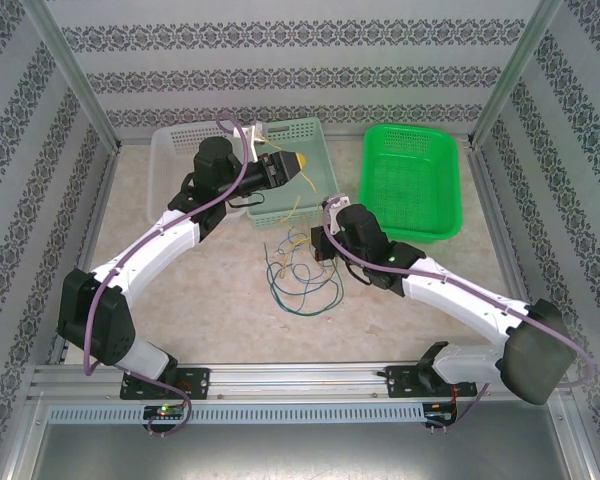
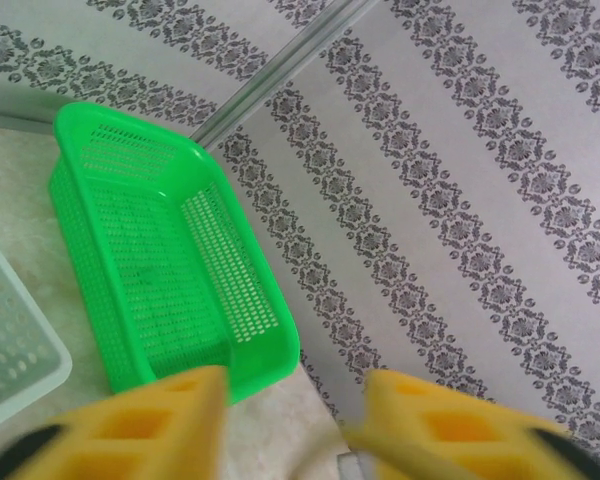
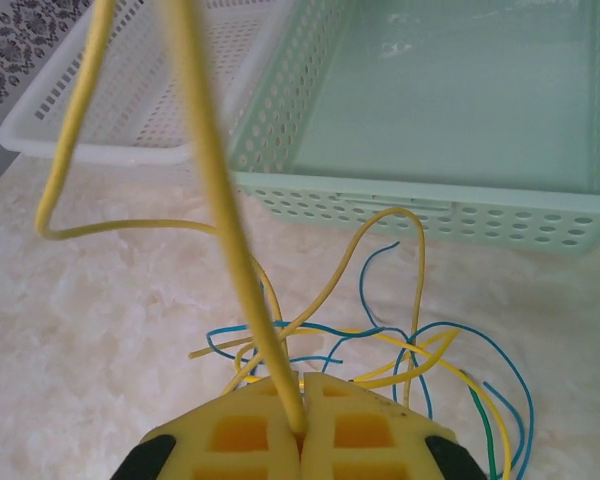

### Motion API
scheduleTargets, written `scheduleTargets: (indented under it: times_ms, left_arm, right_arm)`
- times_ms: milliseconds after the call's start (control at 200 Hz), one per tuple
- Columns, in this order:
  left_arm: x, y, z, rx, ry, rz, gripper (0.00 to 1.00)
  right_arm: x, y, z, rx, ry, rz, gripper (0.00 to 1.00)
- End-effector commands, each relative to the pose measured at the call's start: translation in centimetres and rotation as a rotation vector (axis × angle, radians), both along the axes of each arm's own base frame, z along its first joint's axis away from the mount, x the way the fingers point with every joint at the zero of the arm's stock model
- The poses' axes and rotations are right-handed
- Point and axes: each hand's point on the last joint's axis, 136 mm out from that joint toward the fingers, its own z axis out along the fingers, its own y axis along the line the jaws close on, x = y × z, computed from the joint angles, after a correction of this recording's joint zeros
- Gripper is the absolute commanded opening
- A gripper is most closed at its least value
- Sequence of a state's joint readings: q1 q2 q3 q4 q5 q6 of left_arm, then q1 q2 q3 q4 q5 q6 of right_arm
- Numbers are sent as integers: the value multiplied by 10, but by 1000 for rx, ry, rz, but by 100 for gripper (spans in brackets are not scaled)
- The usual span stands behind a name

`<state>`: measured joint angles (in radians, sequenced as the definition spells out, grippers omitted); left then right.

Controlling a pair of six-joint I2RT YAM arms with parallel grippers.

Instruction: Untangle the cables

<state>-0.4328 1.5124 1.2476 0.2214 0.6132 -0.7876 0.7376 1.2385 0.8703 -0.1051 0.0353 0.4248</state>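
The cables (image 1: 300,268) lie as a loose tangle of yellow, blue and green strands on the marble tabletop between the arms. My right gripper (image 3: 302,385) is low over the tangle (image 3: 400,345), shut on one yellow cable (image 3: 212,170). That cable rises steeply from between the fingers and leaves the top of the right wrist view. From above, my right gripper (image 1: 319,237) is at the tangle's upper right edge. My left gripper (image 1: 301,163) hangs over the pale green basket, higher up. Its yellow fingers (image 2: 160,420) are blurred and well apart, so the left gripper (image 2: 295,405) is open.
A pale green basket (image 1: 310,135) and a white basket (image 1: 170,150) stand side by side at the back left. A bright green basket (image 1: 412,225) stands at the back right. Patterned walls and metal posts close in the table.
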Motion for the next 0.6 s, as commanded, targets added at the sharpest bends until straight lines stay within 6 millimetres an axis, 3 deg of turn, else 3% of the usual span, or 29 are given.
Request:
scheduleTargets:
  times_ms: [0,50,280,445,595]
  left_arm:
    - [-4,8,5,72,-31,45,89]
    - [-7,13,2,113,-39,61,100]
    - [-27,14,-22,249,-55,-21,100]
    - [-51,-7,-43,355,-124,-145,96]
    - [-68,-27,-73,496,-135,-269,81]
  right_arm:
    - [-10,-10,9,-15,-4,17,0]
    - [-12,-19,10,-18,5,2,0]
    - [-19,-45,6,29,64,-34,0]
    - [-22,-41,0,34,91,-13,0]
    - [-21,-39,1,39,92,-11,0]
